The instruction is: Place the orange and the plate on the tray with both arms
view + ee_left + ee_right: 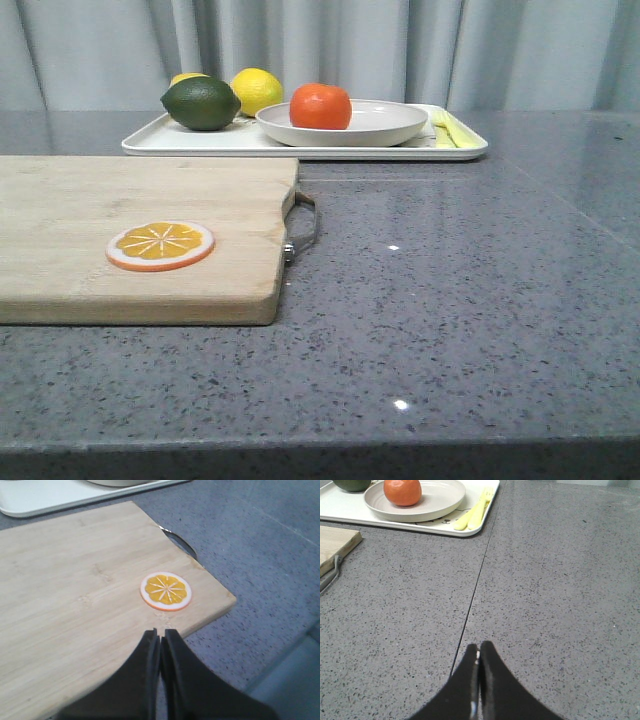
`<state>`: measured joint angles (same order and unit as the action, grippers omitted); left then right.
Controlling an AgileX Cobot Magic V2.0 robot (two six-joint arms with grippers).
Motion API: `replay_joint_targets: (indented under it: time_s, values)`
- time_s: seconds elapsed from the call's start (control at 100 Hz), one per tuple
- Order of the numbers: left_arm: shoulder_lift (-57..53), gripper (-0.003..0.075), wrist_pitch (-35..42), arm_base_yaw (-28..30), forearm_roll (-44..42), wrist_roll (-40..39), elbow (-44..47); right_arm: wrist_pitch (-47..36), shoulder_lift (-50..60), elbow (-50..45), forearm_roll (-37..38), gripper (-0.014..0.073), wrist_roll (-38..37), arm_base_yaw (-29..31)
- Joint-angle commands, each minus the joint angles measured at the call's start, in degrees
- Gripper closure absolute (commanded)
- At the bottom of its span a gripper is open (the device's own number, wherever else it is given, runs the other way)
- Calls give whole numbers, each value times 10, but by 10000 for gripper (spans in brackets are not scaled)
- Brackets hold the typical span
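Orange in plate on tray, well apart from left gripper and right gripper, both pressed together, empty.

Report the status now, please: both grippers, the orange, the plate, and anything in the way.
Left gripper shut, empty, over cutting board. Right gripper shut, empty, over counter. Orange in plate, plate on tray. Nothing blocking.

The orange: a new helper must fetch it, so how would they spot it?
Find the white tray at the table's far edge. A beige plate lies on it, and the orange sits in that plate, red-orange, unlike the lemons and avocado beside it.
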<state>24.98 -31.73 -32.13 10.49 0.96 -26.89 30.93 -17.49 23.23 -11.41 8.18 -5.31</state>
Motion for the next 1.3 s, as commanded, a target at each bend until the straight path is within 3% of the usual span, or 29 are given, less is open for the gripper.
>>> replay_joint_targets:
  time_s: [0.0, 0.29, 0.58, 0.93, 1.29]
  values:
    - [-6, 739, 82, 16, 1, -1, 2, -41, -3, 14, 2, 658, 4, 1]
    - [-82, 739, 216, 108, 2, -1, 109, -41, -3, 14, 2, 658, 4, 1]
    - [-151, 739, 224, 218, 2, -1, 182, -41, -3, 14, 2, 658, 4, 1]
    - [-231, 739, 301, 329, -14, -1, 261, -41, -3, 14, 2, 658, 4, 1]
    - [-270, 739, 293, 389, -49, -1, 282, -42, -3, 14, 2, 658, 4, 1]
